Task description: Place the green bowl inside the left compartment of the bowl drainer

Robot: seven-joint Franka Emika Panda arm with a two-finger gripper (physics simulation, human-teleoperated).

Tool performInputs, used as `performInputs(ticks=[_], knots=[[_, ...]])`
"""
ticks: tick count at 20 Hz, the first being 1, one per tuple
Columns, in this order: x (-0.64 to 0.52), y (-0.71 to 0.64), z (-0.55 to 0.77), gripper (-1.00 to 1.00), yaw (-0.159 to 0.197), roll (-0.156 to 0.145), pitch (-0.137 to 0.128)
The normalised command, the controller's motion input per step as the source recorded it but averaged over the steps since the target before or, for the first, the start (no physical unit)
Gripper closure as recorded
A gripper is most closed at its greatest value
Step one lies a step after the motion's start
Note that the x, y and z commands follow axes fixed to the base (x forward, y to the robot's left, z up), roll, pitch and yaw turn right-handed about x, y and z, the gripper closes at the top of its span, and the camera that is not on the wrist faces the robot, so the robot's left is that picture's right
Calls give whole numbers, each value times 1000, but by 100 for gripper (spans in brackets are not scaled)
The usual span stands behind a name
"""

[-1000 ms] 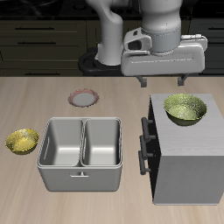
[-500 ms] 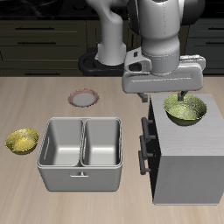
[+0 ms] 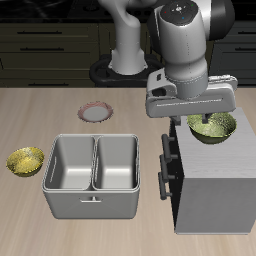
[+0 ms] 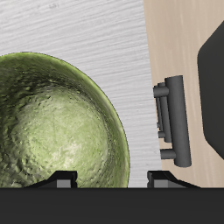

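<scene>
On top of tall grey box (image 3: 215,180), green bowl (image 3: 212,125) sits, well apart from bowl drainer (image 3: 92,172) on counter (image 3: 40,110). Claw (image 3: 200,120) at bowl's left rim, fingers (image 4: 63,179) spread, holding nothing. Bowl round, glossy, speckled inside; no long axis. Drainer: grey metal, twin deep wells.

Exterior camera looks down from front; wrist camera close above the green bowl (image 4: 54,122), shared.

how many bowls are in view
2. The green bowl sits on top of the tall grey box, under the gripper. A smaller yellow bowl rests on the table beside the bowl drainer.
</scene>
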Motion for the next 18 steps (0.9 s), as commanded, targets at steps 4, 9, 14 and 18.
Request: performInputs(ticks=[4,9,14,18], knots=[[-62,-50,37,100,-5,7,-13],[-12,-94,27,100,-2,-4,-9],[-89,-177,-7,100,39,-26,-6],[-167,-372,188,100,32,-51,-37]])
